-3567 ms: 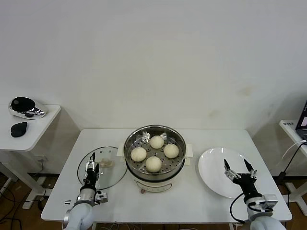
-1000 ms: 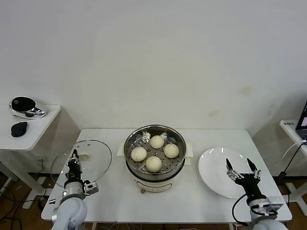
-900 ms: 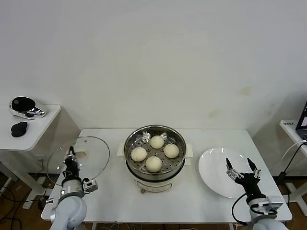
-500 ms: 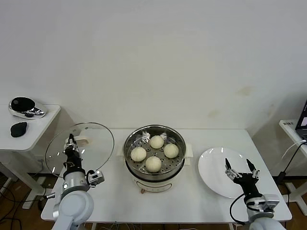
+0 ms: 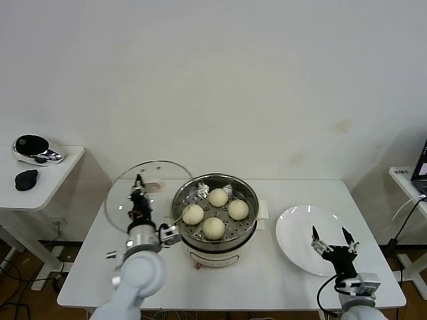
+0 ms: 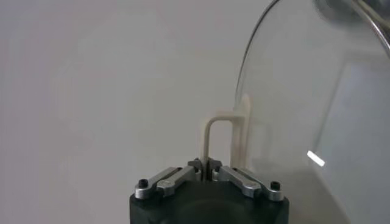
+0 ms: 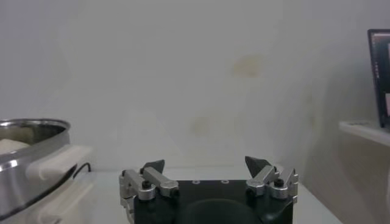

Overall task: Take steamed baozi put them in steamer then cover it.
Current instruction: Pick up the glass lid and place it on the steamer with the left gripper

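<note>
Several steamed baozi (image 5: 214,212) lie on the perforated tray of the steel steamer (image 5: 215,235), which stands on its cream base at the table's middle. My left gripper (image 5: 139,183) is shut on the cream handle (image 6: 221,134) of the glass cover (image 5: 137,195), holding it roughly level in the air just left of the steamer. In the left wrist view the clear cover (image 6: 304,109) fills the right side beyond the gripper (image 6: 205,168). My right gripper (image 5: 330,238) stands open and empty over the near part of the white plate (image 5: 300,230). The right wrist view shows the same gripper (image 7: 205,164) with its jaws wide apart.
A side table (image 5: 47,183) at the left carries a chrome-and-black device (image 5: 37,149) and a dark object (image 5: 27,179). The steamer's rim (image 7: 33,137) shows in the right wrist view. Another table's corner (image 5: 407,175) stands at the far right.
My left gripper has lifted the cover off the table, kept it roughly level and carried it right, up to the steamer's side. The right gripper has stayed almost where it was.
</note>
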You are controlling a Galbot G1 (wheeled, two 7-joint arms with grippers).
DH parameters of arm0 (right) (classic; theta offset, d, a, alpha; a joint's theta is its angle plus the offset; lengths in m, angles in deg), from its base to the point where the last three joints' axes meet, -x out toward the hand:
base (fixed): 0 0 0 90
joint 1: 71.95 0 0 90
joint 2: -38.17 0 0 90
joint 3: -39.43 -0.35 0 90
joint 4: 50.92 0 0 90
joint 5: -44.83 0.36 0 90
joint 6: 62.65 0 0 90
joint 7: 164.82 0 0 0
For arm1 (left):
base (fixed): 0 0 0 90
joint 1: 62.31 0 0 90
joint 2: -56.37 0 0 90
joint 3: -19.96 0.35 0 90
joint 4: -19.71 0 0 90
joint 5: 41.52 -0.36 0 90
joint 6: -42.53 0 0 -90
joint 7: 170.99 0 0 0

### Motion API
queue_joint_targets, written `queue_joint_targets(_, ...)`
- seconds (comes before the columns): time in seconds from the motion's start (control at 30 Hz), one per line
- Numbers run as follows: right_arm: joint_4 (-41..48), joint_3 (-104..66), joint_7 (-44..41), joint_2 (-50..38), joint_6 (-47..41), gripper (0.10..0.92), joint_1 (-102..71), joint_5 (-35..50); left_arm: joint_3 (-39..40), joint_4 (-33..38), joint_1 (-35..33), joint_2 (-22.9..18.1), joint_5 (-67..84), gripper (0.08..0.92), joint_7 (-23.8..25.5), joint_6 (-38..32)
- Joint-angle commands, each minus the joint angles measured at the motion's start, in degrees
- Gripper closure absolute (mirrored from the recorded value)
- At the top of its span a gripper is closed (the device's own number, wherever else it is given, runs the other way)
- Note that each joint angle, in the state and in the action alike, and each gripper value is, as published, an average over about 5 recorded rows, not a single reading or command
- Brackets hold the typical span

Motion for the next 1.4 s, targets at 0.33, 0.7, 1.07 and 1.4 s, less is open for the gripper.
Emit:
queue_joint_targets(0.33,2.52,-0.23,0.53,1.69,-0.36,0.203,0.95,-3.06,13.69,-6.65,8.36,-12.62,-3.15,0.870,2.52,2.52)
queue_joint_targets(0.7,3.38,-0.33,0.53,2.13,-0.37,0.203,1.14,-3.36,16.82,-8.82,8.46,-14.33,-4.23,0.870,3.40,2.57)
queue_joint_targets(1.07,4.13,-0.06,0.51,2.21,-0.28,0.203,1.62,-3.57,17.18,-9.47,7.51,-13.59,-13.06,0.870,7.12,2.47)
queue_joint_targets(1.4,4.38,0.32,0.43,2.13,-0.29,0.203,2.20,-3.58,15.94,-11.60,7.10,-14.04,-13.71,0.870,6.74,2.47)
